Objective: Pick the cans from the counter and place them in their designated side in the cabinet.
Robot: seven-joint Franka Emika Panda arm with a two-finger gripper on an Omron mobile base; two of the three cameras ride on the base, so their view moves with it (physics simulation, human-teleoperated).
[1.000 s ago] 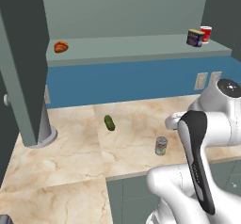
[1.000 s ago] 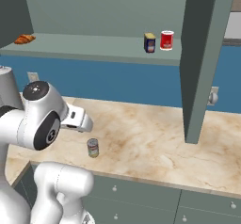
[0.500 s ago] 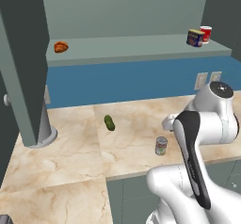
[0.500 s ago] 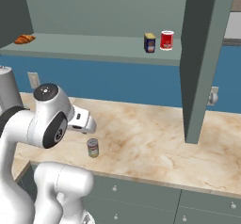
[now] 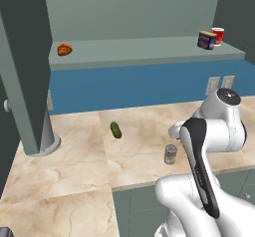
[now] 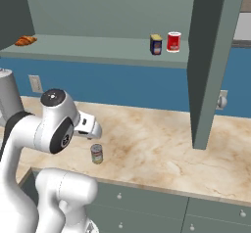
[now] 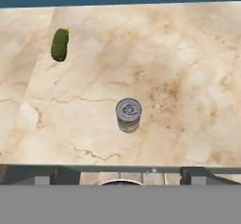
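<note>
1. Left base view: silver can (image 5: 170, 154) stood upright on the counter (image 5: 74, 161), near its front edge, just left of the arm. Pickle (image 5: 115, 129) lay well apart, further back. Blue can (image 5: 206, 40) already sat on the cabinet shelf (image 5: 139, 52) beside the red can (image 5: 217, 36); croissant (image 5: 64, 49) at the opposite end.
2. Right base view: gripper (image 6: 92, 129) hung above and just behind the silver can (image 6: 96, 153), not touching it.
3. Hand view: silver can (image 7: 128, 115) centred ahead of the fingertips (image 7: 195, 173), jaws spread wide, empty. Judged step: approach to the second can. Next move: descend, straddle the can, close.
</note>
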